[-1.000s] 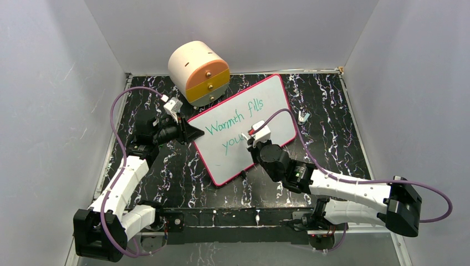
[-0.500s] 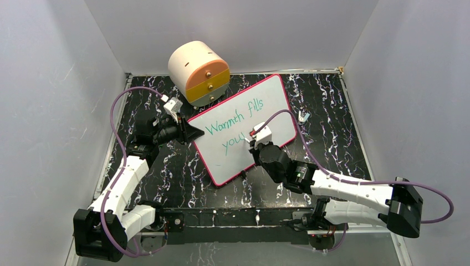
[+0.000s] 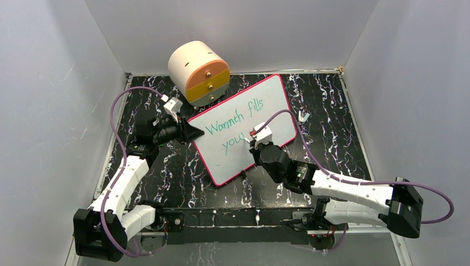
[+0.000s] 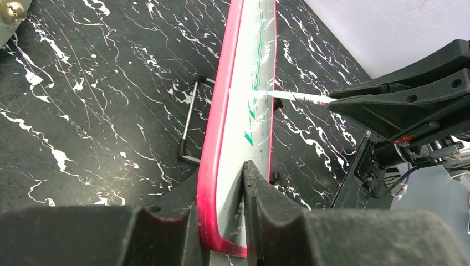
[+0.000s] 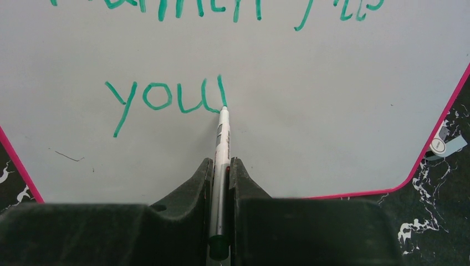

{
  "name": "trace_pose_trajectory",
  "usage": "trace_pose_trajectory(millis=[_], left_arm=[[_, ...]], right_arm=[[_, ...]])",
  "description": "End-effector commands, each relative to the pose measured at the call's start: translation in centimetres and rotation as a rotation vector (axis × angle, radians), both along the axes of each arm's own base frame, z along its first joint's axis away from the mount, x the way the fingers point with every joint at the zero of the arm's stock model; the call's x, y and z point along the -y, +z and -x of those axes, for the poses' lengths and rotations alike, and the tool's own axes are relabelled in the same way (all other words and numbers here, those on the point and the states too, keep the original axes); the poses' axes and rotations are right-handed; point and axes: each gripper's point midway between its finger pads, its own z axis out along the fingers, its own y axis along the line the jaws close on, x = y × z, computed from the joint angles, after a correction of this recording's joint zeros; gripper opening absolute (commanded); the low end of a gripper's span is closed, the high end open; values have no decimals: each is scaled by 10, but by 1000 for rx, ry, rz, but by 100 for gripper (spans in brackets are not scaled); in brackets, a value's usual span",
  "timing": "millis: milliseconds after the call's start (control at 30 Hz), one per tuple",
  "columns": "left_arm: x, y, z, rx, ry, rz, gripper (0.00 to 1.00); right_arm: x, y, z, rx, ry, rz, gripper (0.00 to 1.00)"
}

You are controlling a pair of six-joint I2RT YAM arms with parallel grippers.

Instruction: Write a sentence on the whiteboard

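- Top view: bright, even light that seems to fall from above. The walls (image 3: 50, 111) look pale and soft.
- The whiteboard (image 3: 233, 163) is bright, with no hard glare.
- Only faint, soft shadows lie on the dark table (image 3: 332, 111).
- Left wrist view: the left gripper (image 4: 223, 183), close to the camera, is dark and blurry. The board's red rim shines a little.
- Right wrist view: the board looks a bit grey. The sentence (image 5: 166, 100) and the marker (image 5: 223, 133) tip are sharp. The right gripper (image 5: 221, 164) at the bottom is dim.
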Motion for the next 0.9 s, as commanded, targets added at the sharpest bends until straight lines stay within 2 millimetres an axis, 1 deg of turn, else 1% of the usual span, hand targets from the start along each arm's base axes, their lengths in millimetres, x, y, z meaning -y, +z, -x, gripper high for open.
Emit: trace_pose_trajectory(millis=[0, 133, 433, 700, 867], left_arm=[[-19, -76, 14, -149, 28, -199, 0], [-18, -75, 14, -146, 24, -196, 0], [-18, -75, 14, -146, 24, -195, 0], [-19, -74, 14, -142, 26, -197, 0], [-19, -74, 15, -142, 25, -196, 0]], right_arm=[[-6, 18, -8, 63, -5, -71, 0], [-8, 23, -10, 85, -6, -75, 0], [-9, 28, -15, 105, -18, -83, 0], [-3, 29, -21, 113, -46, -81, 0], [2, 26, -21, 100, -60, -77, 0]])
